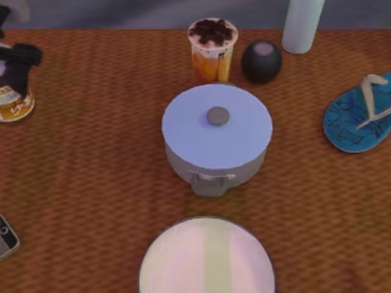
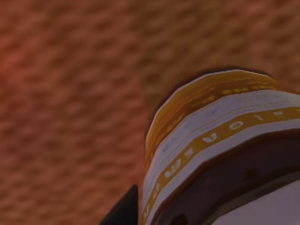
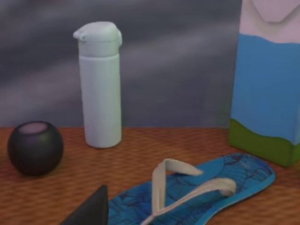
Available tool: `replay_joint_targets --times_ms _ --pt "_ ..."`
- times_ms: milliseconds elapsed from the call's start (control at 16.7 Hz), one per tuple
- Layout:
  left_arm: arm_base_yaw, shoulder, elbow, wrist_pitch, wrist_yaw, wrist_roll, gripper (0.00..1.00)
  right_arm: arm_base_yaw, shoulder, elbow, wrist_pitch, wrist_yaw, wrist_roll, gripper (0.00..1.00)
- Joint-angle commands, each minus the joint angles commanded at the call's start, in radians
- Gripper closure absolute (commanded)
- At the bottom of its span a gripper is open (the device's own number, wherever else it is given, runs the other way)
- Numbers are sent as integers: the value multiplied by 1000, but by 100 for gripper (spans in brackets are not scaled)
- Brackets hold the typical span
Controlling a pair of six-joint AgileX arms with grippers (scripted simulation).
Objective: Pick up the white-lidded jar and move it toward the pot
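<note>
Grasp step: left gripper (image 1: 18,61) sits over the white-lidded jar (image 1: 13,104) at table's far left edge, can't tell if fingers have closed on it; next needs a lift & carry right toward the pot (image 1: 216,135); right arm parked out of top view.

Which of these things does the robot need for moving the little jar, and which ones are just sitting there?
Needed: white-lidded jar, pot, left gripper.

Just sitting: orange cup, dark ball, white bottle, blue flip-flop, striped plate, carton.
</note>
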Motion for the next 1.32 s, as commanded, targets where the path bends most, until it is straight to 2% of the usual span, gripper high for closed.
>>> replay_joint_targets --times_ms 420,600,1020,1320 --pt "-31 4 -11 17 -5 -36 100 0 0 0 0 0 0 0" --pt "-103 5 -55 65 -20 -159 100 0 0 0 0 0 0 0" --pt "-309 3 -183 206 -68 -531 100 0 0 0 0 0 0 0" --pt "-341 2 -205 228 -76 -575 100 0 0 0 0 0 0 0"
